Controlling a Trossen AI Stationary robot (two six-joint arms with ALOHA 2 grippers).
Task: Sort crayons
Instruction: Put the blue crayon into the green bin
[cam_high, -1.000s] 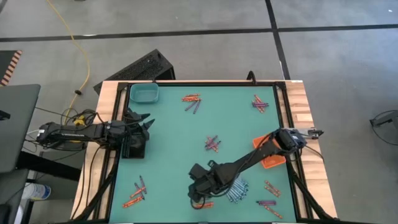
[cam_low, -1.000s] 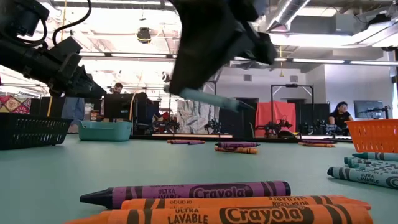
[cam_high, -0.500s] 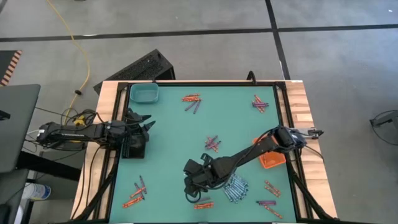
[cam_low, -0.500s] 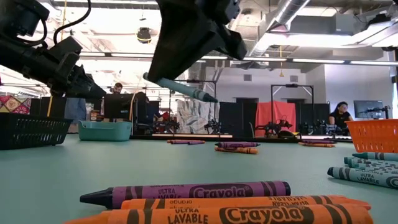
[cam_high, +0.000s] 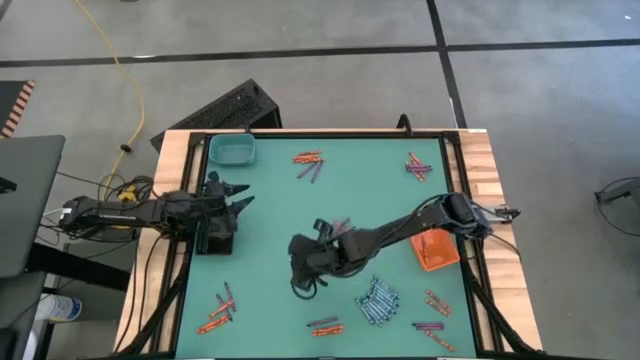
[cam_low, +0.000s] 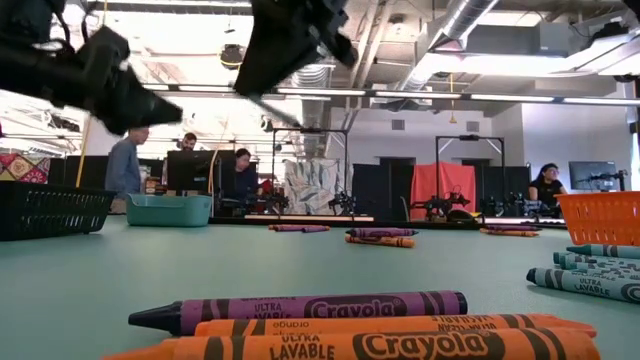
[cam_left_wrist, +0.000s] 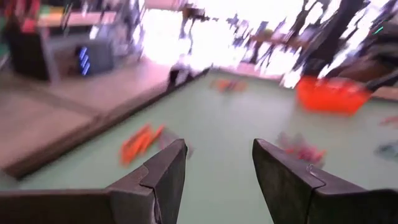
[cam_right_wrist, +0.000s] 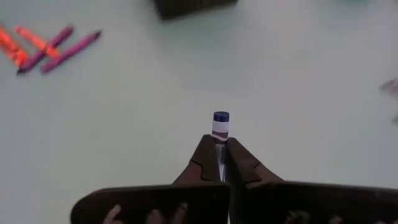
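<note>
Right pincer (cam_right_wrist: 217, 157) clamped on a blue-grey crayon (cam_right_wrist: 220, 124), carried clear above mid tabletop (cam_high: 270, 200) for sorting; left pincer (cam_left_wrist: 217, 171), fingers apart, rises beside black tray (cam_high: 216, 236).

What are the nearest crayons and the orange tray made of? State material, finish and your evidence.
Purple crayon and the orange crayons beneath it: probably wax in matte printed paper sleeves, going by the wrapper lettering and bare dark tip. Orange tray: likely moulded plastic, given its slotted lattice wall.
</note>
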